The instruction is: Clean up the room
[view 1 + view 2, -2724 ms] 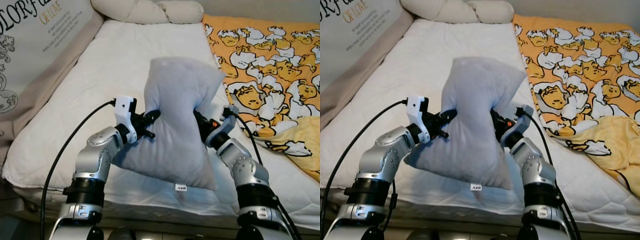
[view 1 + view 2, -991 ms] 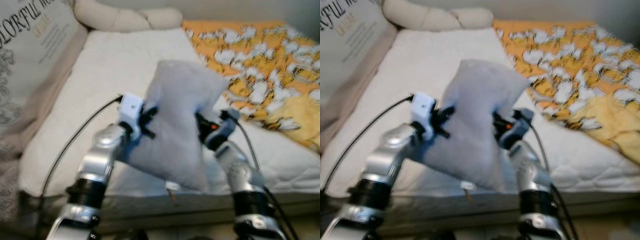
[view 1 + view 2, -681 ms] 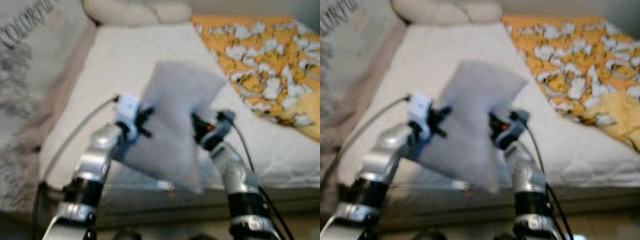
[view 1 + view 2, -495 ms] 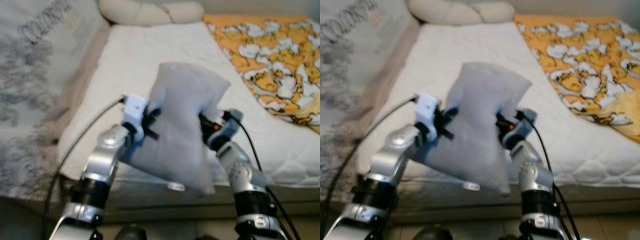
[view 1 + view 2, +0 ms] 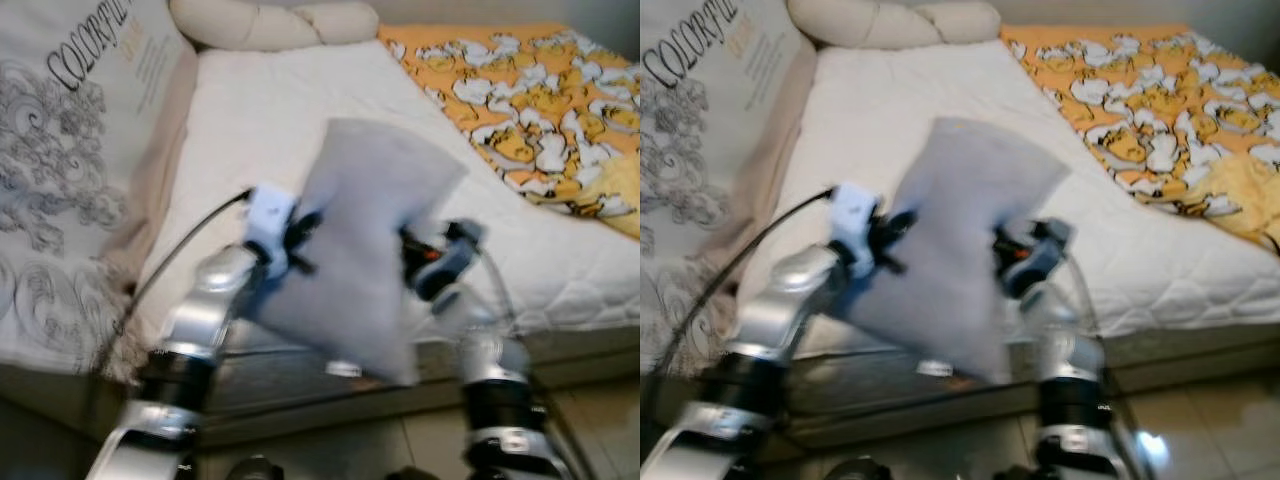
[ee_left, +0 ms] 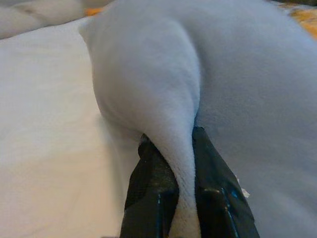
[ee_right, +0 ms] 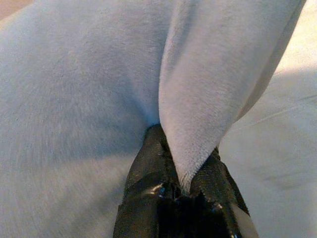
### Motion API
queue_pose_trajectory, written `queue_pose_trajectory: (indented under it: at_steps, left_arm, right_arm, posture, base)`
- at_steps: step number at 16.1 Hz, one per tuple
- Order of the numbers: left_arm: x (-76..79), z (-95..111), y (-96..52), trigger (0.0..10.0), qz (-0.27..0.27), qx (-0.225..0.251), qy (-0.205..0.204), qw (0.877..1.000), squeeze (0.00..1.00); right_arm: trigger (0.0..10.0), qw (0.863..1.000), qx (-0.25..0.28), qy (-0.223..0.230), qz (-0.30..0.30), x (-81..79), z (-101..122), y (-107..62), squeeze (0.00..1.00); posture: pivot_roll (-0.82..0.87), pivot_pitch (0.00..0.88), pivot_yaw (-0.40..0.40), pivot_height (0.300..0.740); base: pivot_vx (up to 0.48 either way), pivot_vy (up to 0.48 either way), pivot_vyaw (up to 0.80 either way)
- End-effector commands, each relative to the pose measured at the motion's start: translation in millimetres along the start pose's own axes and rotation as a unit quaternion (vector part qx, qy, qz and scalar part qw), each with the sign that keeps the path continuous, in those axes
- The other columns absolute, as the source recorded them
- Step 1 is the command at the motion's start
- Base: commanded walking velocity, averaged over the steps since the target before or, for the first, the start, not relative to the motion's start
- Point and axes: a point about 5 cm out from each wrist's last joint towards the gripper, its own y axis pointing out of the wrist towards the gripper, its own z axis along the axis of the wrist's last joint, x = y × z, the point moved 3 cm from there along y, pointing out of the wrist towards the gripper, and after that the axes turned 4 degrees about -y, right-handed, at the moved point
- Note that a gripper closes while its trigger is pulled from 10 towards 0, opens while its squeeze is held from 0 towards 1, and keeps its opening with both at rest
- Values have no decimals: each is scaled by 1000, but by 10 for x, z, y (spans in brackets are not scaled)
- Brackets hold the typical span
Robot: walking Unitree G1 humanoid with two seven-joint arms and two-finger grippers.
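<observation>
A pale grey pillow [image 5: 365, 240] hangs in the air before me, above the bed's near edge, held from both sides. My left gripper [image 5: 305, 228] is shut on a fold at the pillow's left side; its black fingers [image 6: 153, 173] pinch the grey cloth. At the pillow's right side my right gripper [image 5: 408, 255] is shut on another fold [image 7: 198, 114], which stands up between its fingers [image 7: 148, 173]. The arms are blurred in the head views.
The white mattress [image 5: 250, 110] stretches ahead, with a cream bolster pillow [image 5: 270, 22] at its head. An orange cartoon-print blanket [image 5: 530, 110] covers the right part. A printed quilt [image 5: 70, 150] hangs along the left side. Tiled floor [image 5: 1200, 430] lies below right.
The camera has shifted back and to the left, so the bed edge and floor now show. Both grippers keep their hold on the pillow throughout.
</observation>
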Motion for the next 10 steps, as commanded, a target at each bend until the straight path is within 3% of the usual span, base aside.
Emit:
queue_pose_trajectory:
  at_steps: [1, 4, 10]
  left_arm:
    - [104, 101, 48, 10000, -15, 21, 5, 1000, 0]
    - [94, 101, 49, 10000, -11, 22, 7, 1000, 0]
    - [17, 116, 54, 10000, 17, 25, 7, 1000, 0]
  right_arm:
    - [10000, 1000, 13, -10, 5, -16, 113, 23, 0]
    - [10000, 1000, 12, -11, 4, -15, 108, 29, 0]
    - [10000, 1000, 20, 6, 7, -19, 130, 33, 0]
  posture:
    - [15, 0, 6, 740]
    - [14, 0, 7, 740]
    - [17, 0, 3, 740]
  base:
    - [0, 337, 0]
    - [0, 304, 0]
    - [0, 0, 0]
